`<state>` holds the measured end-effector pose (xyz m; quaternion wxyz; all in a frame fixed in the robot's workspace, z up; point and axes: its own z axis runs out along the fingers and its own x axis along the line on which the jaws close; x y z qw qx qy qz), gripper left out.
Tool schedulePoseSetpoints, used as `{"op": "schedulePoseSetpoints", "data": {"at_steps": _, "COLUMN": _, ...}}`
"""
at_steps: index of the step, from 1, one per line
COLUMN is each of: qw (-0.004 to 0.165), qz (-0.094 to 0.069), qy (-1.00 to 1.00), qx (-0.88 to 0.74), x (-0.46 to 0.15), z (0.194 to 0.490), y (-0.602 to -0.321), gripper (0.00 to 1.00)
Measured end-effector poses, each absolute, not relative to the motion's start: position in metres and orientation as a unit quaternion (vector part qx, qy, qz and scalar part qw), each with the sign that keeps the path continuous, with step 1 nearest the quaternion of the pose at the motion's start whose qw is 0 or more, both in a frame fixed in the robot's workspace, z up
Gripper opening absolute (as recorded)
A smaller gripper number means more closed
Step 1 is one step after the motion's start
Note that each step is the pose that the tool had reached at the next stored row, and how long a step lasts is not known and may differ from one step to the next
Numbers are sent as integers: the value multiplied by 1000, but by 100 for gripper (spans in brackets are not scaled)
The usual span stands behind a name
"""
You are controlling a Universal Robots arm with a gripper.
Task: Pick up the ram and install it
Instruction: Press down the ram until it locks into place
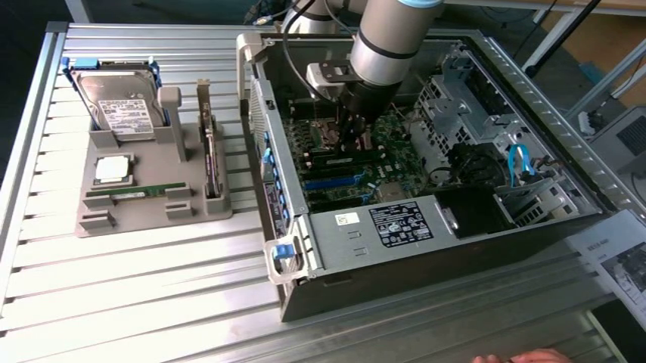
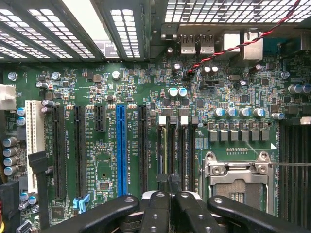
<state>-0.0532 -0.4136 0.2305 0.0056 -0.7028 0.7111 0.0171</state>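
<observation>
**End effector** (image 2: 168, 190): one, black, two-fingered, on a grey arm. It is clenched, fingertips pressed together with nothing visibly between them. In the exterior view (image 1: 353, 142) it is lowered into the open case, over the circuit board.

**Memory slots** (image 2: 177, 145): four narrow black slots side by side, directly below the fingertips. Whether a stick sits in any of them cannot be told.

**Processor socket** (image 2: 238, 180): one, square, with a silver metal frame, just beside the memory slots.

**Expansion slots:** one blue (image 2: 121, 145), one white (image 2: 32, 141), three long black and one short black.

**Green motherboard** (image 2: 97, 97): one, carrying all the slots above.

**Red-and-black twisted wire** (image 2: 243, 46): one, crossing the board's edge.

**Grey metal computer case** (image 1: 424, 249): one, lying on its side with the panel off. Inside it are a labelled silver power supply (image 1: 399, 223) and a blue cable (image 1: 520, 162).

**Grey moulded holder** (image 1: 151, 219): one, at the exterior view's left, well apart from the end effector. It holds:
- the ram (image 1: 136, 193): one long thin green stick, lying in the rear slot
- one square silver processor chip (image 1: 111, 169)
- one silver hard drive (image 1: 123, 110), upright
- one dark expansion card (image 1: 210, 151), on edge

**Ribbed aluminium surface** (image 1: 151, 287): carries the holder and the case.

**Person's hand** (image 1: 535, 357): at the near edge.
</observation>
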Motion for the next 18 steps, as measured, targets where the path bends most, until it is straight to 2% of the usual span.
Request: {"op": "schedulePoseSetpoints", "data": {"at_steps": 18, "qw": 6, "qz": 17, "qy": 711, "qx": -703, "x": -53, "z": 229, "y": -414, "gripper": 10}}
